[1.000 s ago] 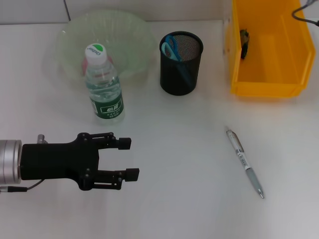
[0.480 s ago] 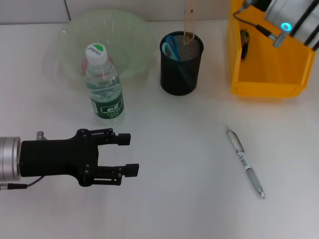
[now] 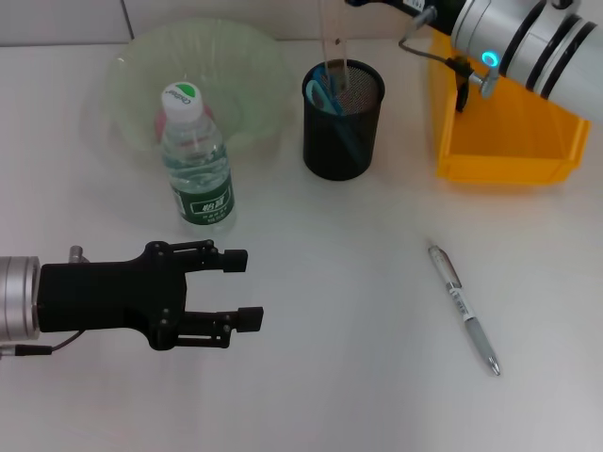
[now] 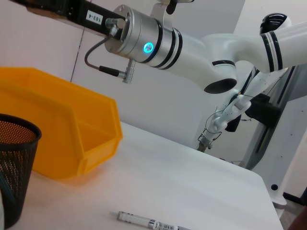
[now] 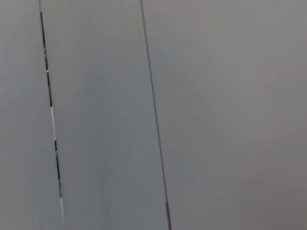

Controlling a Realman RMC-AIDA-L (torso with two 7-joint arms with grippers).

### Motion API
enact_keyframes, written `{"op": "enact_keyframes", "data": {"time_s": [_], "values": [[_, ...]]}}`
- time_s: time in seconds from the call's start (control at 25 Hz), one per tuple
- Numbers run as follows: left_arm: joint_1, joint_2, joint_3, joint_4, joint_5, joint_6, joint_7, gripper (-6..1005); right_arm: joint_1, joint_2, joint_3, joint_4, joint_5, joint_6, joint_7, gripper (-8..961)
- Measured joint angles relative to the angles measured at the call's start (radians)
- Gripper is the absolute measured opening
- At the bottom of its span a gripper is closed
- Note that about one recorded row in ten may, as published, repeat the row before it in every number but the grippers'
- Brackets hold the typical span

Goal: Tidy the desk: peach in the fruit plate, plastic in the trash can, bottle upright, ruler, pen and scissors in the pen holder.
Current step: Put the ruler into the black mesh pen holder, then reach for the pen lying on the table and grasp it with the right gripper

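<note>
The left hand [image 3: 247,287] is hovering low over the white counter [image 3: 339,311] with its two black fingers spread apart and nothing between them, sitting where it was half a second ago. Just beyond it and slightly to its far side, the water bottle [image 3: 195,158] is standing upright with its green-and-white cap on, in front of the pale green fruit plate [image 3: 245,66]. Well off to the side the fingers are pointing toward, the pen [image 3: 463,307] is lying flat on the counter, unmoved; in the left wrist view the same pen [image 4: 146,222] is lying near the picture's lower edge. The right arm [image 3: 523,38] has swung further in across the yellow bin [image 3: 504,151] since the earlier frame, and now reaches toward the black mesh pen holder [image 3: 342,122]. The right hand itself is out of the head view, so I cannot tell how far open it is. The ruler [image 3: 334,47] is standing upright with its lower end inside the pen holder, shifted toward the blue-handled scissors [image 3: 321,92] compared with half a second ago. A small dark object [image 3: 462,75] is lying inside the bin. The right wrist view is showing only a grey panelled wall [image 5: 216,115].
</note>
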Motion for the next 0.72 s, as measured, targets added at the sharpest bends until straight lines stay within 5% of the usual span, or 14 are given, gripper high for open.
{"op": "enact_keyframes", "data": {"time_s": [0.48,0.72], "values": [[0.006,0.000,0.000,0.000,0.000,0.002,-0.001,805,-0.029,-0.005,-0.015,-0.034,-0.002,-0.022,0.085,561],[0.003,0.005,0.001,0.000,0.001,0.001,-0.001,805,-0.194,-0.019,-0.176,-0.383,-0.084,-0.048,0.391,570]]}}
